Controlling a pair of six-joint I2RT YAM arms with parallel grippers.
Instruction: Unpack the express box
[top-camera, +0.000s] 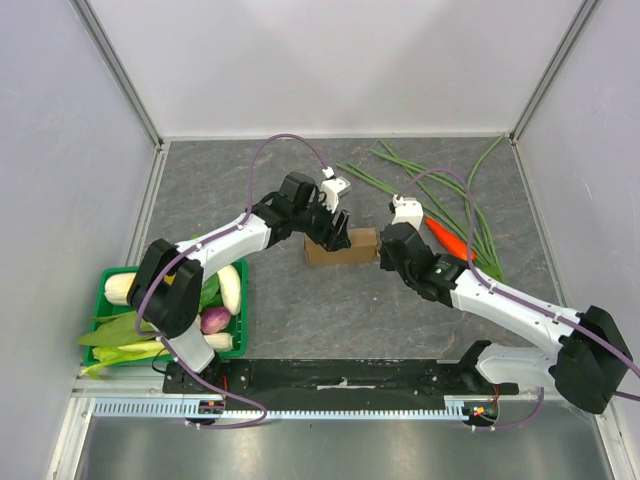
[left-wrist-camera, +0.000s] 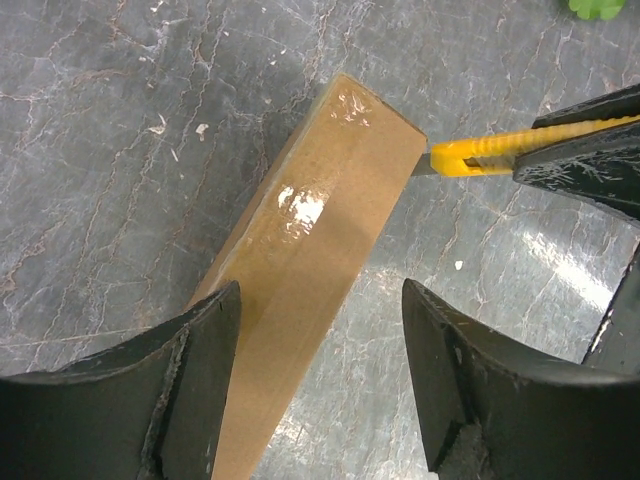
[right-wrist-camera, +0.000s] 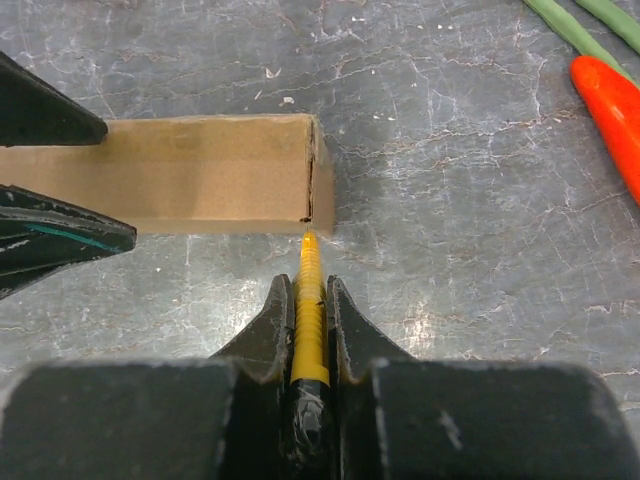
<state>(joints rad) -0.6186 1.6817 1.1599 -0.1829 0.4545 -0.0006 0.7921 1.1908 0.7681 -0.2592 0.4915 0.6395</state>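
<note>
The express box (top-camera: 342, 246) is a small brown carton lying closed on the grey table (top-camera: 330, 320). My left gripper (left-wrist-camera: 320, 300) hangs open over its left part; one finger (left-wrist-camera: 200, 380) is above the box (left-wrist-camera: 300, 260) and the other stands clear beside it. My right gripper (right-wrist-camera: 311, 285) is shut on a yellow utility knife (right-wrist-camera: 310, 300). The knife's tip touches the lower corner of the right end of the box (right-wrist-camera: 180, 175), at the seam. In the left wrist view the knife (left-wrist-camera: 480, 155) meets that same end. In the top view the right gripper (top-camera: 385, 250) sits just right of the box.
A green crate (top-camera: 105, 278) full of vegetables stands at the left edge, by the left arm's elbow. Long green beans (top-camera: 450, 200) and a red-orange vegetable (top-camera: 447, 236) lie behind the right arm. White walls close in the table on three sides.
</note>
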